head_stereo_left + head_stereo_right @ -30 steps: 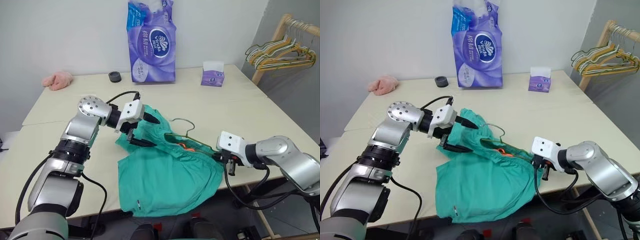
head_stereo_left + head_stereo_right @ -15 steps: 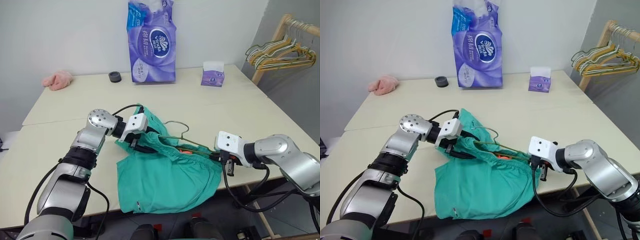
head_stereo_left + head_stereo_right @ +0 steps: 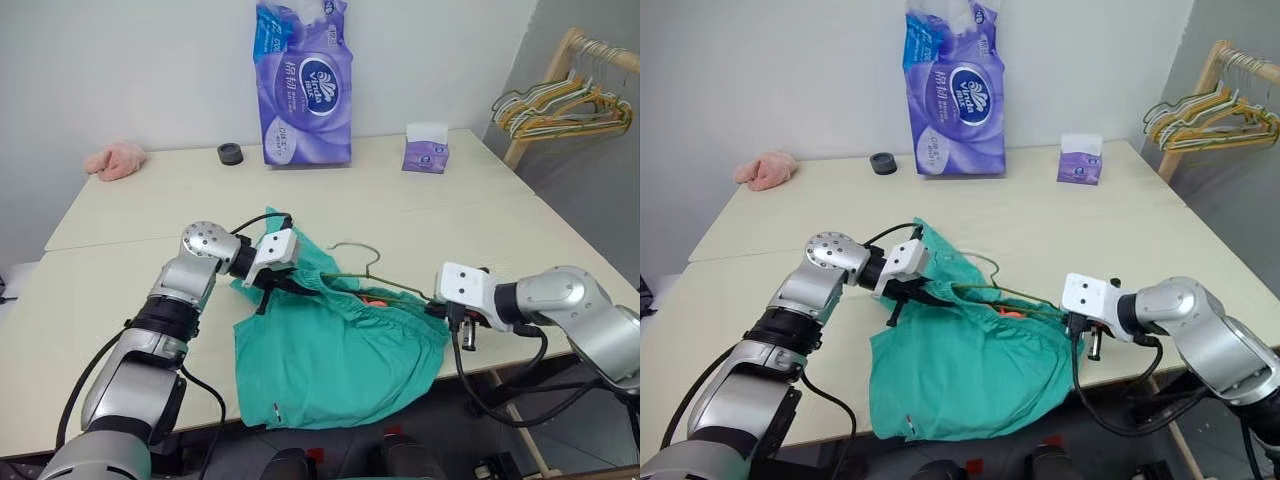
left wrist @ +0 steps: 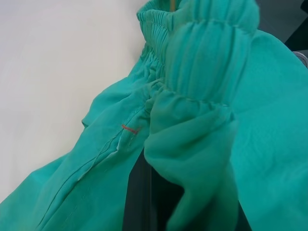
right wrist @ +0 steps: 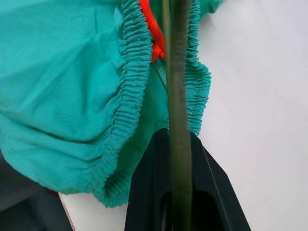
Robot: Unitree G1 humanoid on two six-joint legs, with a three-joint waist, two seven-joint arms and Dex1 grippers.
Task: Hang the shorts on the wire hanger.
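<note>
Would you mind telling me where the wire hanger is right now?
In the left eye view the wire hanger lies mid-table, its hook rising behind the shorts, its wire running along their waistband to the right gripper.

Pale table, white wall

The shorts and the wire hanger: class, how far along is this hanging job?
Done: the wire hanger is partly threaded into the waistband of the shorts, its hook poking out above. In hand: the left gripper is shut on the waistband's left end; the right gripper is shut on the wire hanger's arm. Left: the shorts lie bunched on the table, not yet hanging.
</note>
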